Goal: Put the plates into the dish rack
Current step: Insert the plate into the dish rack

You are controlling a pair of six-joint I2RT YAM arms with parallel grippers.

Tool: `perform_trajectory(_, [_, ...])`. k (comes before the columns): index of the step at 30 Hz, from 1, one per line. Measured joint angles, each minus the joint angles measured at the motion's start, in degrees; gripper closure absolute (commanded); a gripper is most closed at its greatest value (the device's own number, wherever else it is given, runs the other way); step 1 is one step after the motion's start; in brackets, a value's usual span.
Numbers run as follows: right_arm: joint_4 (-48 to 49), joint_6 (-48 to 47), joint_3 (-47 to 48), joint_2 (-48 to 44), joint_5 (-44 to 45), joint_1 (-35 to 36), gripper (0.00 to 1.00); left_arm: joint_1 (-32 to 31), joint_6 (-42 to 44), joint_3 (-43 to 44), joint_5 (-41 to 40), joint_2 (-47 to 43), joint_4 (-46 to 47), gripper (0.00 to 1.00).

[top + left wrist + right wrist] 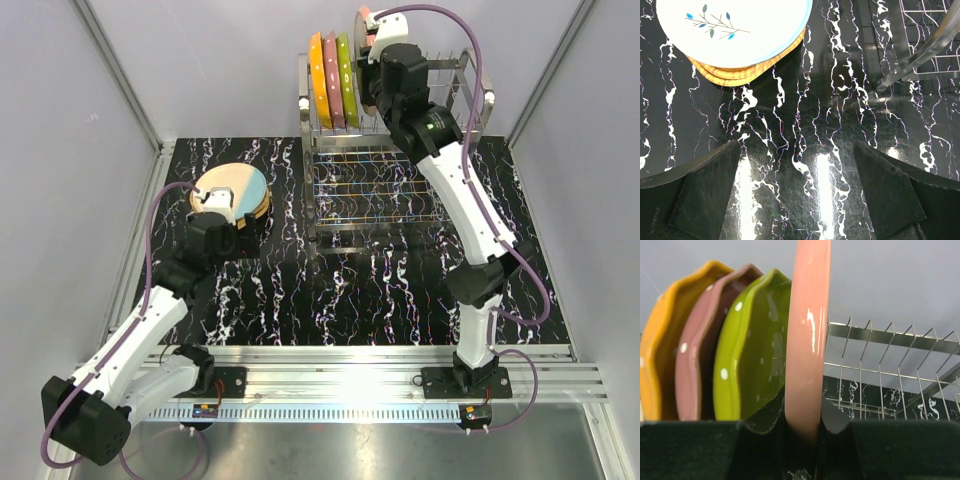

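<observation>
The rack (372, 190) holds orange (318, 78), pink (332, 82) and green (346, 75) plates on edge. The right gripper (802, 437) clamps a salmon plate (807, 340) beside the green. The left gripper (797, 175) gapes, empty.

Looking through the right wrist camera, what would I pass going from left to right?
Wavy orange dotted plate, dusky pink dotted plate, lime-green dotted plate, smooth salmon-pink plate standing on edge, shiny steel wire dish rack.

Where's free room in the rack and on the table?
Dish rack: prong slots right of the salmon plate in the right gripper are empty; its left end is crowded with the orange plate, pink plate, lime-green plate. Table: bare between the plate stack, rack front and arm bases.
</observation>
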Motion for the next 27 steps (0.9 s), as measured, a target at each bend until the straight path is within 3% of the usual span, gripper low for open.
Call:
perform_trajectory(10, [3.4, 1.0, -2.6, 1.4, 2.1, 0.0, 1.00, 0.0, 0.0, 0.0, 0.3, 0.1, -0.2, 0.01])
perform_trajectory(27, [8.4, 2.9, -10.5, -2.8, 2.1, 0.0, 0.69, 0.0, -0.1, 0.0, 0.7, 0.1, -0.2, 0.01])
